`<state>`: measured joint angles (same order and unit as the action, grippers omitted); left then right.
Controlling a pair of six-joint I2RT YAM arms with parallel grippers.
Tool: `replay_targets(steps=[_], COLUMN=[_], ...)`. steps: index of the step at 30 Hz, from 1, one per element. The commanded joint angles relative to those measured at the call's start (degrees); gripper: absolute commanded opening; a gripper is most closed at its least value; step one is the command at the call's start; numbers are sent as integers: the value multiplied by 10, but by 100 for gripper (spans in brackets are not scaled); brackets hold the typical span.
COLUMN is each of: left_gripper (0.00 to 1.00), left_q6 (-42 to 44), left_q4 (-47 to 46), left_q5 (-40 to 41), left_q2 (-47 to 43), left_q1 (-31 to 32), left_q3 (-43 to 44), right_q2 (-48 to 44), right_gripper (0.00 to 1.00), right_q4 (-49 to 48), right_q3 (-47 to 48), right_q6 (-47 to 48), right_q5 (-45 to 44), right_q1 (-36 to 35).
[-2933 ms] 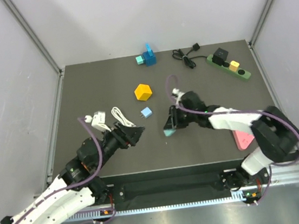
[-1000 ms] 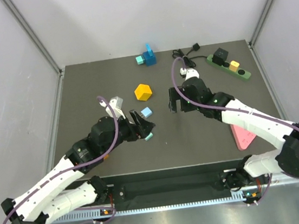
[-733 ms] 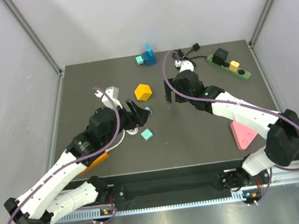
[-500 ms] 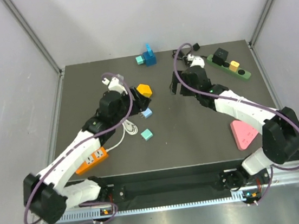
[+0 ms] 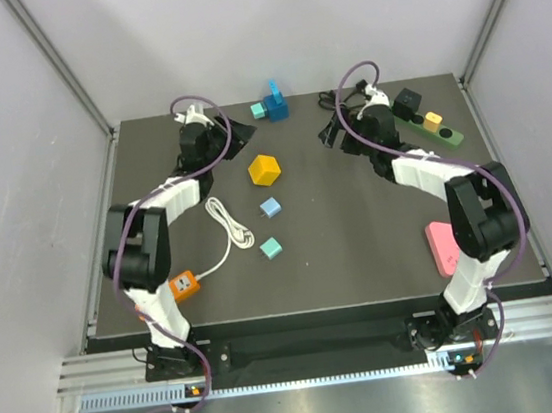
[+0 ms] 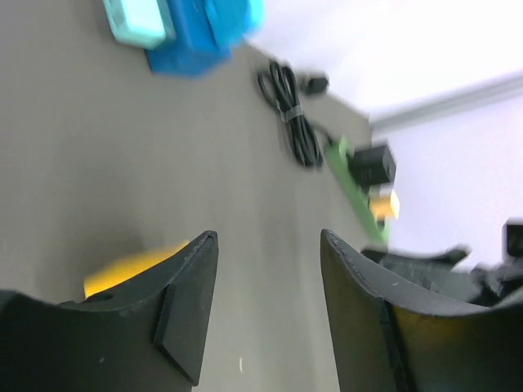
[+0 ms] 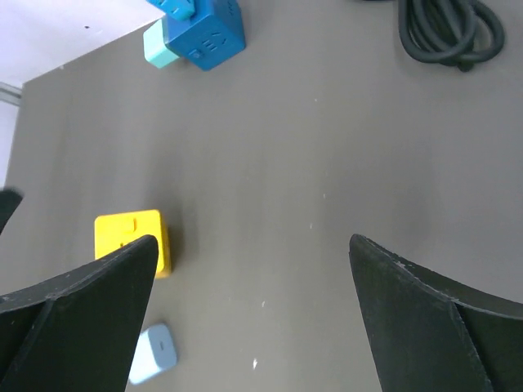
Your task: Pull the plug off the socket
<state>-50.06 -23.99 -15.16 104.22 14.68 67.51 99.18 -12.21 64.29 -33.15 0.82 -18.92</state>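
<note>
The socket [image 5: 427, 125] is the blue cube at the back middle of the table. A teal plug sits in its left side. Both show in the left wrist view, the socket [image 6: 351, 175] with the teal plug. My right gripper [image 5: 333, 136] is open and empty, just right of the socket; the right wrist view [image 7: 252, 245] shows the socket at its top left. My left gripper [image 5: 238, 139] hovers open at the back left with nothing between its fingers [image 6: 192, 286].
A coiled black cable [image 5: 343, 110] lies by the right gripper. A green power strip lies at the back right, with a yellow cube [image 5: 264, 170], a light blue adapter [image 5: 270, 207], a teal block [image 5: 270, 248], a white cable [image 5: 226, 228], an orange power strip [image 5: 184, 283] and a pink piece [image 5: 443, 246] nearer.
Both arms have swung from mid-table to the back: the left gripper to the back left with narrower jaws, the right gripper up beside the coiled cable and socket.
</note>
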Motion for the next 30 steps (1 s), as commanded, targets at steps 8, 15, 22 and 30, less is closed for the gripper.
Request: replay_targets(steps=[8,15,22,30], left_gripper=[59,60,66,68], left_q6=[-105,-140,-166,-209], left_q4=[-202,-188,-157,-143], left_q5=[33,72,112,101], left_q2=[260,367,419,511], left_q1=[-28,-28,-29,-29], left_q3=[197,320,358,468], right_q2=[108,105,114,121], right_gripper=[100,100,100,100], right_q4=[-122,-132,-140,-150], right_q3=[40,42,43,46], right_q6=[9,21,20,17], right_q5=[129,133,135,140], right_q1=[28,40,50,58])
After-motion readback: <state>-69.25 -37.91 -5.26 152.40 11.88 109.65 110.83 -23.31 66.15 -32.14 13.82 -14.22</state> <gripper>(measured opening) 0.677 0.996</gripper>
